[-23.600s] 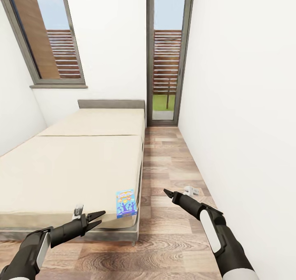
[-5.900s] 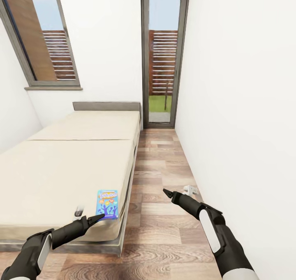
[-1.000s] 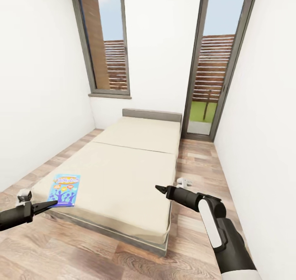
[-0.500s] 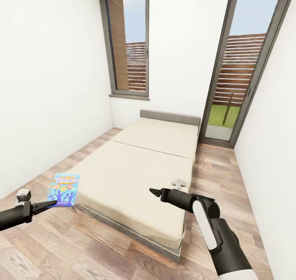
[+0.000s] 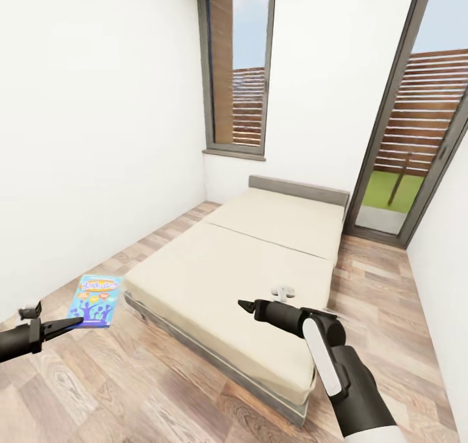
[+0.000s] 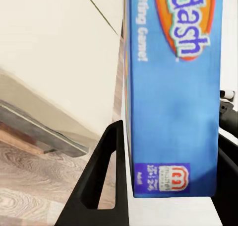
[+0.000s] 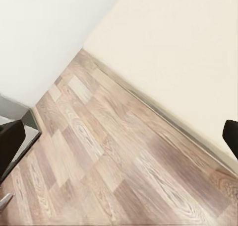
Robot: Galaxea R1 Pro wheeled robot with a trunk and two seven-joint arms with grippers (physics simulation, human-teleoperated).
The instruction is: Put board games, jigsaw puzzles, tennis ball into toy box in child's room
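Observation:
A blue board game box point(image 5: 95, 299) with cartoon figures hangs over the wooden floor, off the bed's near left corner. My left gripper point(image 5: 73, 325) is shut on its lower edge. In the left wrist view the blue board game box point(image 6: 173, 87) stands between the two black fingers point(image 6: 105, 175), which press on its sides. My right gripper point(image 5: 245, 306) is held out over the bed's near end, open and empty; its fingertips point(image 7: 11, 145) stand wide apart over floor and mattress. The table, toy box, puzzles and ball are out of view.
A beige bed point(image 5: 260, 261) with a grey headboard point(image 5: 299, 190) runs down the middle of the narrow room. White walls stand on both sides. A tall window point(image 5: 238, 73) and a glass door point(image 5: 422, 138) lie beyond. Wooden floor point(image 5: 162, 378) stretches to the bed's left.
The board game, once lying on the bed's corner, is now held in my left gripper off the bed. The whole view has swung left, so the bed sits further right in the picture.

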